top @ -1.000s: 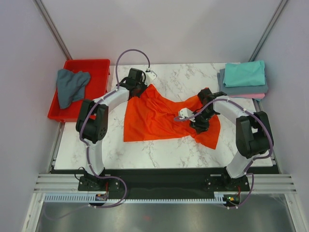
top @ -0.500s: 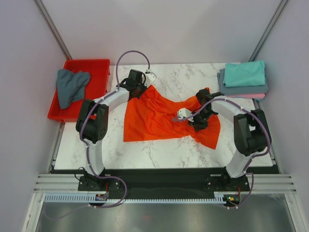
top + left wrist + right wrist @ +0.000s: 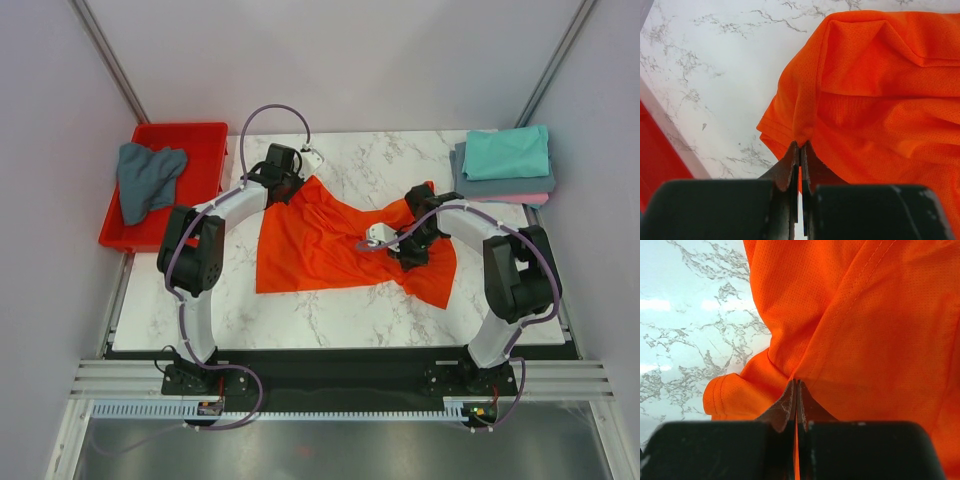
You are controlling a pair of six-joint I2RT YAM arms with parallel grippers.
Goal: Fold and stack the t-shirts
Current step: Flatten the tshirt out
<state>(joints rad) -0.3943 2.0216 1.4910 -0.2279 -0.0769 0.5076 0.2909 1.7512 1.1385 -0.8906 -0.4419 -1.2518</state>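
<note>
An orange-red t-shirt lies spread and rumpled across the middle of the marble table. My left gripper is shut on its far left corner; the left wrist view shows the cloth pinched between the closed jaws. My right gripper is shut on the shirt's right side; the right wrist view shows the cloth pinched at the closed tips. A stack of folded shirts, teal on slate grey-blue on pink, sits at the far right corner.
A rigid red tray stands off the table's far left edge and holds a crumpled grey-blue shirt. Bare marble shows along the near edge, in front of the shirt. Grey walls enclose the cell.
The right gripper has just closed on the cloth. The left arm has not visibly moved.
</note>
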